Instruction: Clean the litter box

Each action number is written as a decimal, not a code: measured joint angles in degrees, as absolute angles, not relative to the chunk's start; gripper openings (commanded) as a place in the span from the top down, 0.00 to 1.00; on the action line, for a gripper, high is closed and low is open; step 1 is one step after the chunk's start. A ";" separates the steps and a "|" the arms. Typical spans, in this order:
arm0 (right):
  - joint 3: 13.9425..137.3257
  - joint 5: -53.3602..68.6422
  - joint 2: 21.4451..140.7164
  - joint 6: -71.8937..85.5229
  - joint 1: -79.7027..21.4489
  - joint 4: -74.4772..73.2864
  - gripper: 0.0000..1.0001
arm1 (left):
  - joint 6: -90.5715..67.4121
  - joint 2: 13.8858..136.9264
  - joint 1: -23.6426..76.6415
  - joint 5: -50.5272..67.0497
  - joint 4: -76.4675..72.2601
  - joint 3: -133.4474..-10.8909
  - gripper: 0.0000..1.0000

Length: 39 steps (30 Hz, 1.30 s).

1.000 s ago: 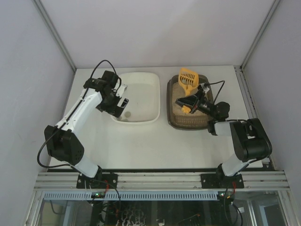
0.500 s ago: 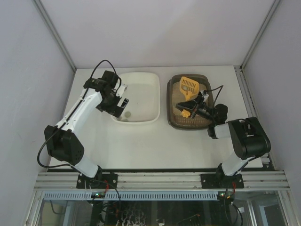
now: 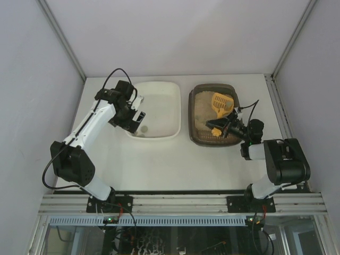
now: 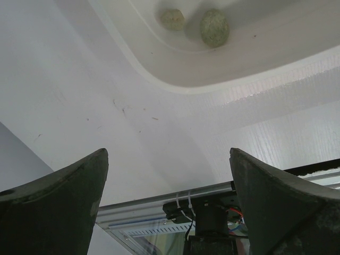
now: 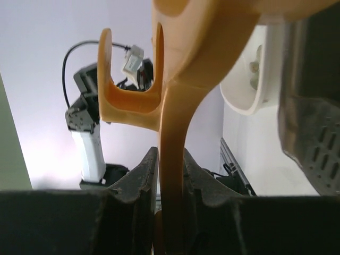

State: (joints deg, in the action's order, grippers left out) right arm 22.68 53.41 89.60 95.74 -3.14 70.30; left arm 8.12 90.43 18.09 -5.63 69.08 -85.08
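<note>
The dark brown litter box [image 3: 192,118] with beige litter sits at the middle right of the table. My right gripper [image 3: 220,127] is shut on the handle of the yellow slotted scoop [image 3: 221,103], whose head lies low over the litter. In the right wrist view the scoop handle [image 5: 172,175] is clamped between the two fingers. My left gripper [image 3: 139,120] is open and empty over the near left corner of the white tub [image 3: 171,90]. Two greenish clumps [image 4: 214,26] lie in the tub [image 4: 175,74].
The table's front rail [image 3: 180,203] runs along the near edge. Metal frame posts [image 3: 62,41] stand at the back corners. The tub and the litter box sit side by side with a narrow gap between them.
My right gripper has swung the scoop down and to the right, from above the box's far rim to low over the litter. The left arm has not moved.
</note>
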 measured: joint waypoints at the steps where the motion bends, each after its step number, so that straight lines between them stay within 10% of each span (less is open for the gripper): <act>1: 22.57 53.80 89.60 94.87 -2.90 69.10 1.00 | 8.12 90.43 18.09 -5.63 69.08 -85.08 0.00; 16: 51.86 35.55 75.50 37.85 -9.13 -14.92 1.00 | 7.55 90.43 18.09 -6.37 69.06 -85.08 0.00; 28: 55.51 31.94 76.16 28.25 -15.44 -29.80 1.00 | 7.51 90.21 17.41 -7.55 68.55 -85.10 0.00; 39: 90.06 11.77 96.25 19.59 -32.60 -48.10 1.00 | 7.77 88.90 0.60 4.75 75.09 -99.81 0.00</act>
